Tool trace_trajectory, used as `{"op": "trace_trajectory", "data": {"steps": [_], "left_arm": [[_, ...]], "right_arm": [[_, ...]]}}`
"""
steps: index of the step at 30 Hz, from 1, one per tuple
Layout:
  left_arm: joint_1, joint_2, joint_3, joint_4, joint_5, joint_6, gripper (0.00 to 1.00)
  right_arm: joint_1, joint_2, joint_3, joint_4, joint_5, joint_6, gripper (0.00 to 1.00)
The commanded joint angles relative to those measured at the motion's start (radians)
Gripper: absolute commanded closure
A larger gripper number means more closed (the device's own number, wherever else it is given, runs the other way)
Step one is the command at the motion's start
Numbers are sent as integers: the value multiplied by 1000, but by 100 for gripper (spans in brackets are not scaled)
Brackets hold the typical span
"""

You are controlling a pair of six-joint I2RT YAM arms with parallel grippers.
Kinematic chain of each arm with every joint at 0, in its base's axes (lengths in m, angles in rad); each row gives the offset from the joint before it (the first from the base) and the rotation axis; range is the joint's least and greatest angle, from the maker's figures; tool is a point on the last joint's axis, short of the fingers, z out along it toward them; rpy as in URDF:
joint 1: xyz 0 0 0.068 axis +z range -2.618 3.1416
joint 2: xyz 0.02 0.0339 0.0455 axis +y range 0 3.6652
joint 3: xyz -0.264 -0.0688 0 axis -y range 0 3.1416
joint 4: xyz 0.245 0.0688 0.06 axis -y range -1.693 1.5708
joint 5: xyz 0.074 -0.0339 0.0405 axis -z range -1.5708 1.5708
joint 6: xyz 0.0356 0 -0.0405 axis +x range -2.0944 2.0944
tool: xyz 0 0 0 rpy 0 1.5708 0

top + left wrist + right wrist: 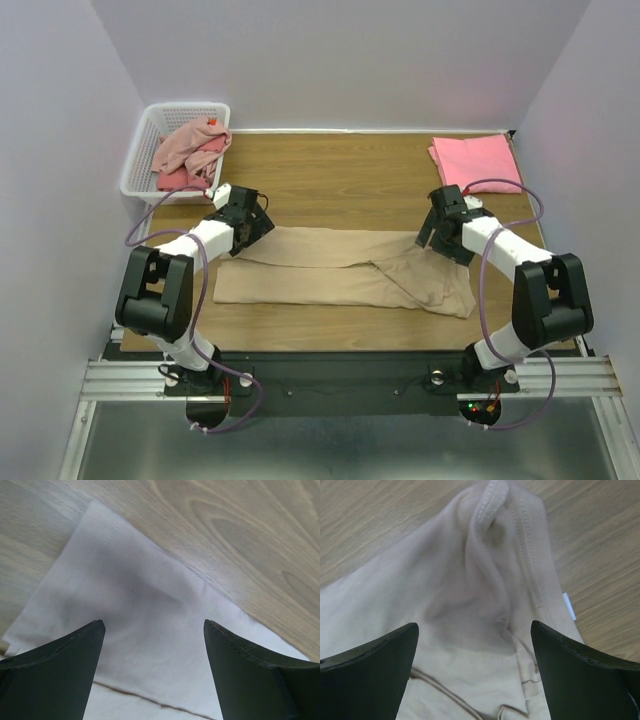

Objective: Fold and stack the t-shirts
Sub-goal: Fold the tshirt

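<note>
One beige t-shirt (340, 272) lies at centre in a long strip; one salmon-pink t-shirt (476, 160) sits folded far right. One white basket (150, 125), far left, holds one dusty-pink t-shirt (192, 140) and one red t-shirt (178, 180), crumpled. Left gripper (154, 626) and right gripper (474, 626): jaws wide, empty, over the beige ends.

The top camera is looking down from above and behind me, taking in the whole table (340, 180). My left wrist camera is pointing down past my left gripper (154, 622), close to a flat corner of the beige t-shirt (140, 600). My right wrist camera is pointing down past my right gripper (474, 624), equally close to the shirt's bunched, stitched edge. All three views are sharing this shirt and the wood.
</note>
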Motion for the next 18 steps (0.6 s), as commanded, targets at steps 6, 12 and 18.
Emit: {"op": "trace_trajectory", "data": {"steps": [6,12,18], "left_arm": [[6,77,-13,73,-18,19,6],[38,96,-40,65,-23,19,6],[66,53,-91,47,-40,12,7]], "right_arm": [[-33,29,-8,11,189,31,0],[-122,-17,-34,11,205,37,0],[-214,-18,-33,11,205,25,0]]}}
